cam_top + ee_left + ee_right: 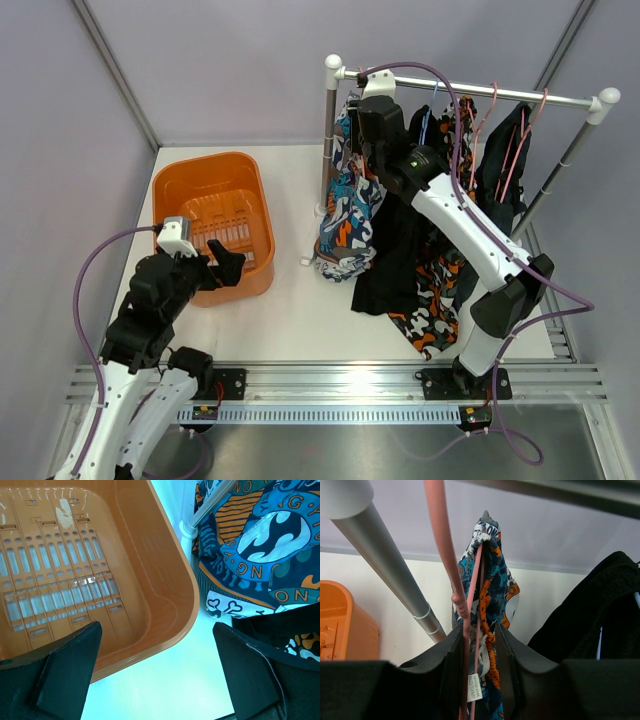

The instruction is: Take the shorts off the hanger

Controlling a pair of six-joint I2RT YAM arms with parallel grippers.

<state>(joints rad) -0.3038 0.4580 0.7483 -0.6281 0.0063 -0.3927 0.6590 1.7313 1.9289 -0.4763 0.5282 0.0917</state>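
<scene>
Four shorts hang on hangers from the rack rail [470, 90]: teal-blue/orange patterned shorts [345, 215] at the left end, black shorts [388, 262], camouflage shorts [440, 295] and dark navy shorts [505, 170]. My right gripper [362, 125] is up at the patterned shorts' top. In the right wrist view the right gripper [479, 630] is partly open around the patterned shorts [487, 570] and its pink hanger [440, 540]. My left gripper [228, 265] is open and empty, raised above the orange basket's front edge. In the left wrist view the left gripper [157, 670] shows nothing between its fingers.
The orange basket [170, 585] holds nothing and stands left of the rack. The rack's grey upright post [330, 140] stands just left of the patterned shorts, whose lower part [260, 545] hangs near the basket's corner. Purple cables run along both arms.
</scene>
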